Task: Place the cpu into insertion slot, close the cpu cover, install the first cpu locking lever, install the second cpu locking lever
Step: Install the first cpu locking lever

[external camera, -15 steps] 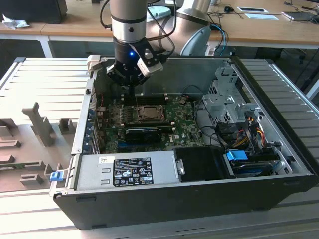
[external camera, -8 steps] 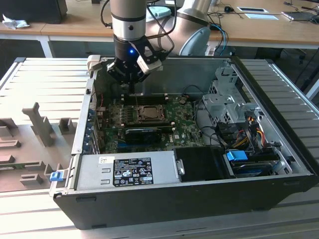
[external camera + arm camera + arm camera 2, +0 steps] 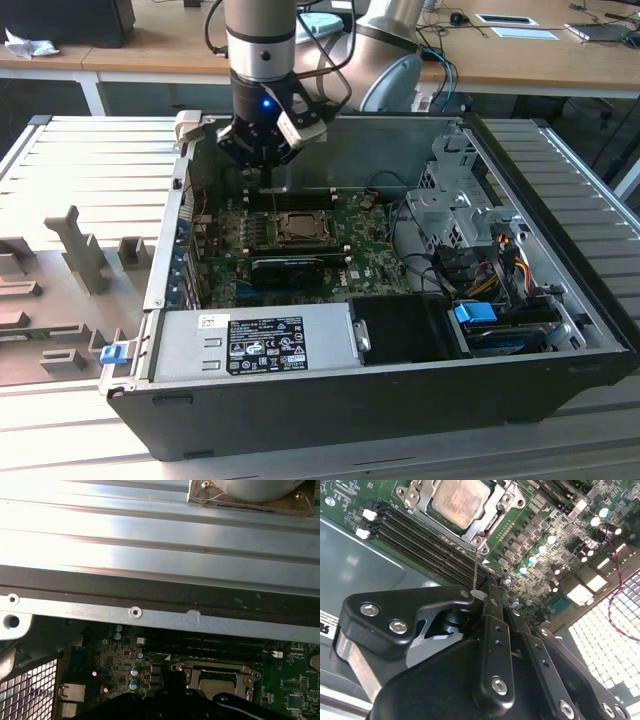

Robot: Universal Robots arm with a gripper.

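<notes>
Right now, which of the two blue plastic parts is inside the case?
The blue tab at the exterior view's right; the blue clip at its left sits outside the case.

Second wrist view: locking lever (image 3: 475, 570) tip hidden behind pincer (image 3: 481, 594) tips; cpu (image 3: 457, 500) cut off at edge.

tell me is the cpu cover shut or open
shut: in the second wrist view the cpu cover lies flat, framing the cpu

Exterior view: set high and well back, angled down into the open computer case (image 3: 400, 400). Second wrist view: close above the motherboard (image 3: 520, 530), facing down. First wrist view: farther off, looking over the case wall (image 3: 160, 592). Both wrist views share the cpu (image 3: 459, 500) (image 3: 216, 684).
</notes>
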